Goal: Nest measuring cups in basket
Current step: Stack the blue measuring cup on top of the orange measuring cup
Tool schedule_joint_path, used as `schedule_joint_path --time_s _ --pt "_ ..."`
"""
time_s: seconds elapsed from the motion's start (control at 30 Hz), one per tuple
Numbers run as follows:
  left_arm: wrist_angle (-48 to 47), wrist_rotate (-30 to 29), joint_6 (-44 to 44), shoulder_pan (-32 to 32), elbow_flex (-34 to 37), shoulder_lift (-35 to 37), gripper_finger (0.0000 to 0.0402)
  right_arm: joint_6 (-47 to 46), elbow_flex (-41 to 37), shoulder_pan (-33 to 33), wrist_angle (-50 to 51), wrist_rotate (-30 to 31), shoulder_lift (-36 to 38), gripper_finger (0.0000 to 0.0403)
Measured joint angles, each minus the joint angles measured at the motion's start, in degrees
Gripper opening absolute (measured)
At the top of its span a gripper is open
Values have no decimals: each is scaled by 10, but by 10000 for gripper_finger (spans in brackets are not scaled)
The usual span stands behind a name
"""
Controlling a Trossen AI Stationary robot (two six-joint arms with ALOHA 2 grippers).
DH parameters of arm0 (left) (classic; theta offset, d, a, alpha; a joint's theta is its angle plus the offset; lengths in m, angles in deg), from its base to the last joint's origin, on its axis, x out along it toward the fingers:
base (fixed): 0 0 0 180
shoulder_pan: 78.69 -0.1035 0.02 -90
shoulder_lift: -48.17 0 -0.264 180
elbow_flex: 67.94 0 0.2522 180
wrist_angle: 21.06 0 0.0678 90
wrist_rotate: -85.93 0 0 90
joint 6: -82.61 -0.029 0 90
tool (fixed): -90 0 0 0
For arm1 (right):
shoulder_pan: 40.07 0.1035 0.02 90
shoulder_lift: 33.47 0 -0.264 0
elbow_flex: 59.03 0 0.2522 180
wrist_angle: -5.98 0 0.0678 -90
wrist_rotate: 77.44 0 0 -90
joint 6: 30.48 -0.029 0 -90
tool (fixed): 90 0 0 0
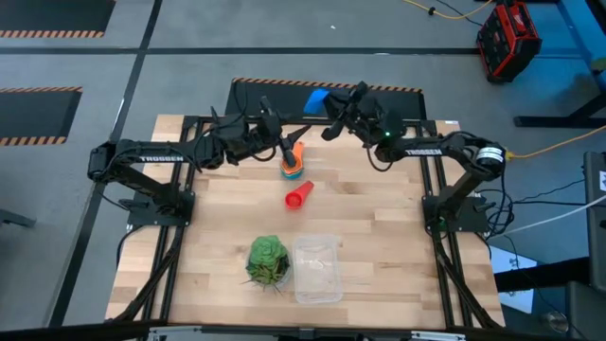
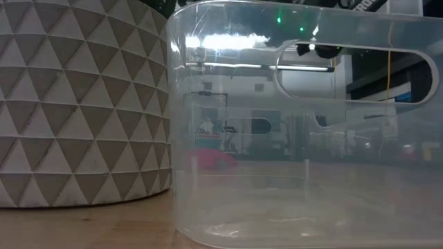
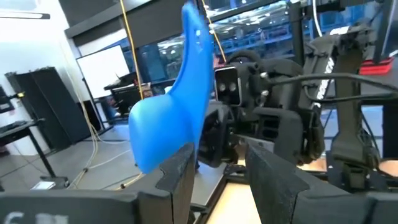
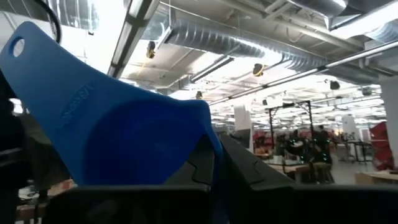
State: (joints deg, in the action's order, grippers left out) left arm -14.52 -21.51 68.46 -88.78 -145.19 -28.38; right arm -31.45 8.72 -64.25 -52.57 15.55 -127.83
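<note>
A blue measuring cup (image 1: 317, 98) is up in the air over the table's far edge, in my right gripper (image 1: 333, 106), which is shut on it. A nested stack of cups (image 1: 292, 169), orange on top of light blue and green, stands on the table's far middle. A red cup (image 1: 298, 196) lies on its side just nearer. My left gripper (image 1: 285, 152) is open high above the table, pointing sideways toward the blue cup, with nothing between its fingers (image 3: 180, 177). The clear basket (image 1: 317, 268) sits near the near edge, right of the green leafy ball (image 1: 268, 260). My right gripper (image 4: 227, 171) pinches the blue cup by the bowl's wall (image 4: 208, 140). The bowl itself hides the place of contact. The cup is lifted clear of the table and tilted, with its handle (image 4: 37, 68) pointing up and away from the fingers.
In the low view the basket's clear wall (image 2: 277, 138) fills the foreground, with the ball's triangle-patterned pot (image 2: 69, 104) to its left. The red cup (image 2: 211, 159) shows through it. Bare wood lies between the red cup and the basket. The arms' frames flank the table.
</note>
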Motion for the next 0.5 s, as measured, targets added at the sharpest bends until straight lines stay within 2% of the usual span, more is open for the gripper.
schedule_joint_path --time_s 0.2,0.5 --pt "4 -19 0 0 0 0 135 13 19 8 -1 0 -16 14" --pt "62 -20 -2 0 0 0 135 15 21 9 5 0 -28 14"
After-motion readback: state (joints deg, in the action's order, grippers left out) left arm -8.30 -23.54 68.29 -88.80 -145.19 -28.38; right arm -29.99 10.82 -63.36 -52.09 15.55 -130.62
